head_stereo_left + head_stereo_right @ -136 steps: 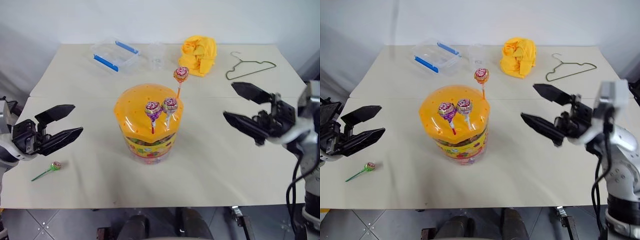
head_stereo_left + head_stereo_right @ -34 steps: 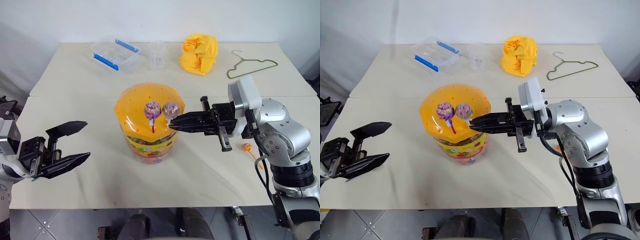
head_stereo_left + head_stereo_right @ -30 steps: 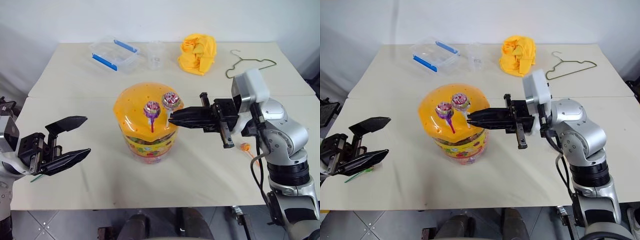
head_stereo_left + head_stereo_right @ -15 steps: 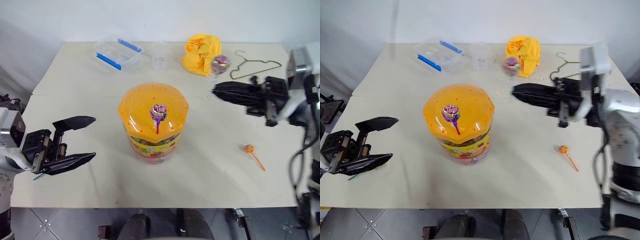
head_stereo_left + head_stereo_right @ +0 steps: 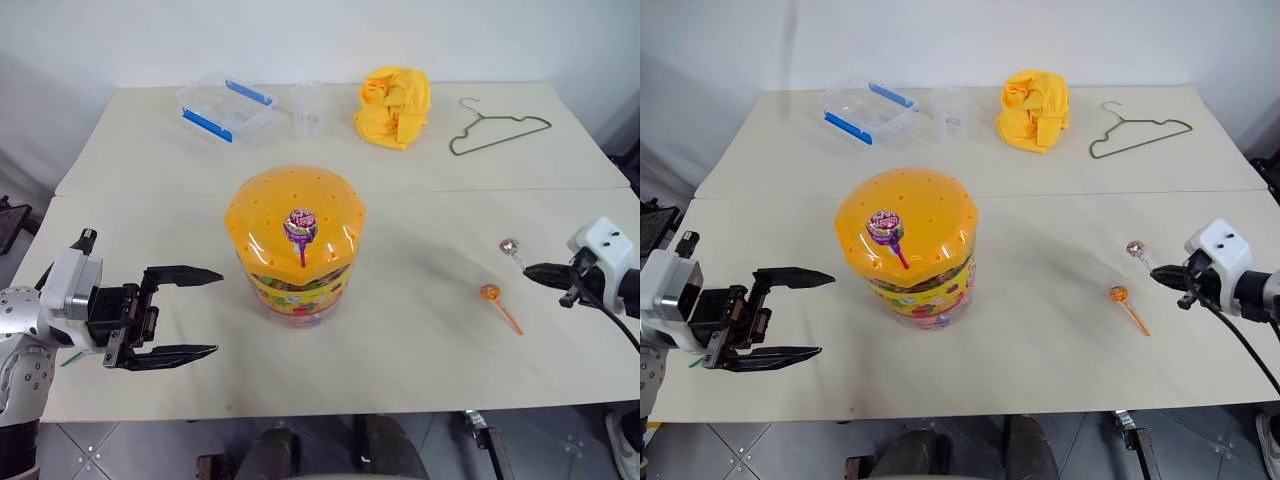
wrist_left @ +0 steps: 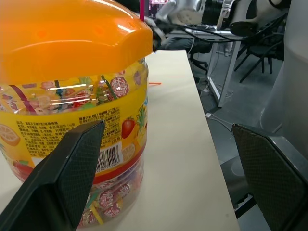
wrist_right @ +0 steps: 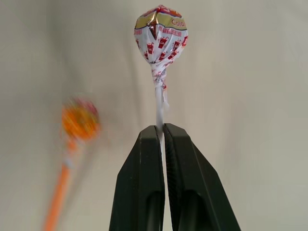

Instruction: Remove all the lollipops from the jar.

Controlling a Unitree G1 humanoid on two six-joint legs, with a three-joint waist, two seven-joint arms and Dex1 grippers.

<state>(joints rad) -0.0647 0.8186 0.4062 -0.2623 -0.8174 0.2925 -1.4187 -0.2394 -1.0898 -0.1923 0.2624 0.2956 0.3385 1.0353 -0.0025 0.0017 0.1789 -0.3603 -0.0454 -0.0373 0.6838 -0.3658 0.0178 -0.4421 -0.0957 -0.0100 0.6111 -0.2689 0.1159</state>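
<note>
White walls back a pale surface (image 5: pixel 420 330) made of two panels meeting along a seam. Near the middle stands the jar (image 5: pixel 296 245), a clear tub with a printed label and a domed orange lid dotted with holes. One lollipop (image 5: pixel 300 226) with a purple wrapper and a red stick stands upright in the lid.

On the robot's right side of the surface, the right tool (image 7: pixel 161 132) has its two black fingers pinched narrow on the white stick of a pink-wrapped lollipop (image 7: pixel 160 34); its head shows just past the fingertips in the head views (image 5: pixel 510 246), low over the surface. Just beside it lies an orange-stick lollipop (image 5: pixel 491 294), flat on the surface and apart from the tool. Well to the right of the jar, both of these are out of it.

On the robot's left, the left tool (image 5: pixel 200 312) is spread wide and holds nothing, pointing level toward the jar with a clear gap between them. In the left wrist view the jar's label and lid sit between and beyond its two fingers (image 6: pixel 62 178).

Along the far edge are a flat clear box with blue clips (image 5: pixel 226 107), a small clear cup (image 5: pixel 307 110), a crumpled yellow cloth (image 5: pixel 394 105) and a wire hanger (image 5: pixel 497 130).
</note>
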